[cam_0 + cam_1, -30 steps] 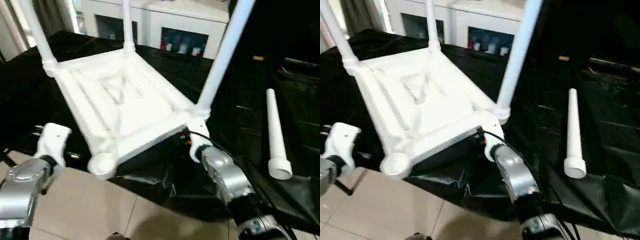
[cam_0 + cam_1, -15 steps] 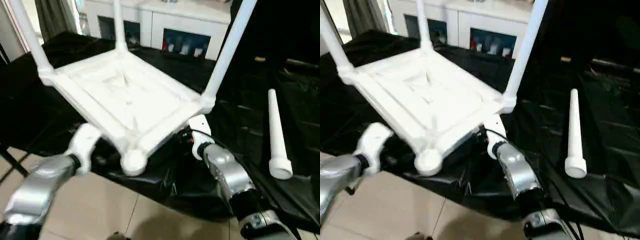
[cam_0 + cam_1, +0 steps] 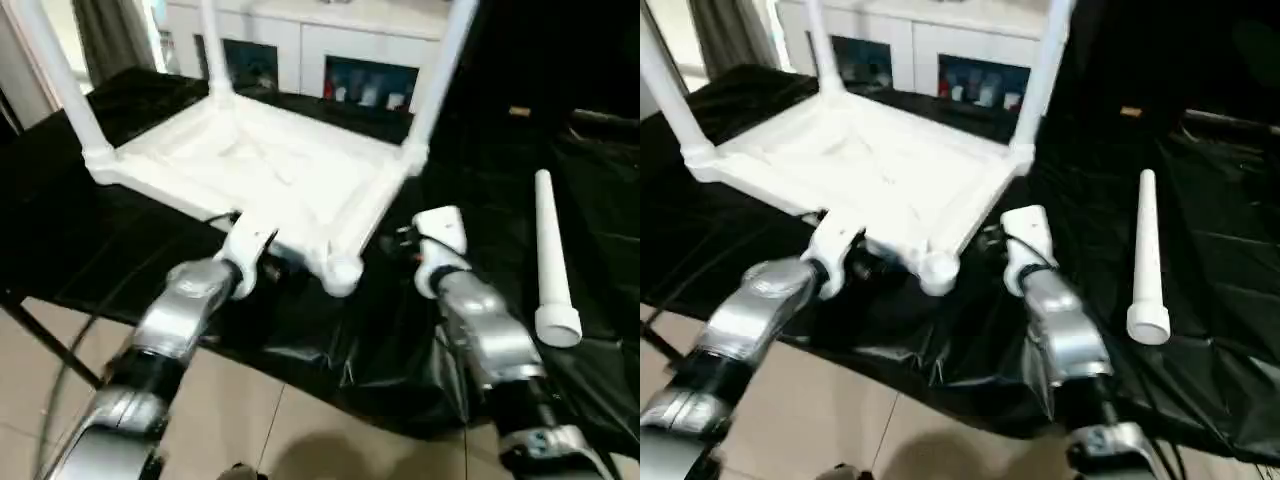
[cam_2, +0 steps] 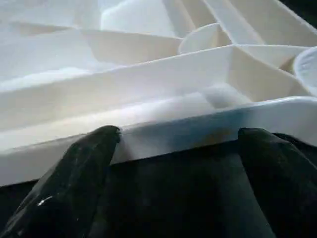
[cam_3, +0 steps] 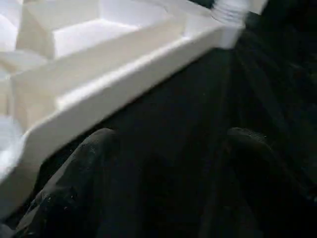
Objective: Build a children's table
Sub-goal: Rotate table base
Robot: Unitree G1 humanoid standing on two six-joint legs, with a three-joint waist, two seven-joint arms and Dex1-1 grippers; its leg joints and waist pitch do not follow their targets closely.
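**White table upside down, both grippers open at its near edge**

The children's table (image 3: 270, 170) lies upside down on a work table draped in black cloth (image 3: 90, 240). It sits in the upper left part of the head views. Its ribbed underside faces up. Three white legs stand up from its corners and run out of the top of the frame. The near corner socket (image 3: 342, 275) is round and has no leg in it. It points toward the bottom middle of the frame.

The fourth leg (image 3: 551, 262) lies flat on the black cloth at the right side of the frame, well apart from the table top. Its wide end points toward the bottom of the frame and its thin end points up.

The left gripper (image 4: 173, 148) is at the near edge of the table top, just left of the empty socket. In the left wrist view its two black fingers (image 4: 84, 168) are spread wide. One fingertip is right against the white rim. The other is just below the rim, and I cannot tell if it touches. Nothing is pinched between them.

The right gripper (image 5: 168, 144) is just right of the empty socket, over the black cloth. Its fingers (image 5: 86, 171) are spread wide too and hold nothing. The white rim is just beyond the tips, not between them.

White cabinets (image 3: 330, 45) stand behind the work table at the top of the frame. Light floor tiles (image 3: 250, 420) show at the bottom.
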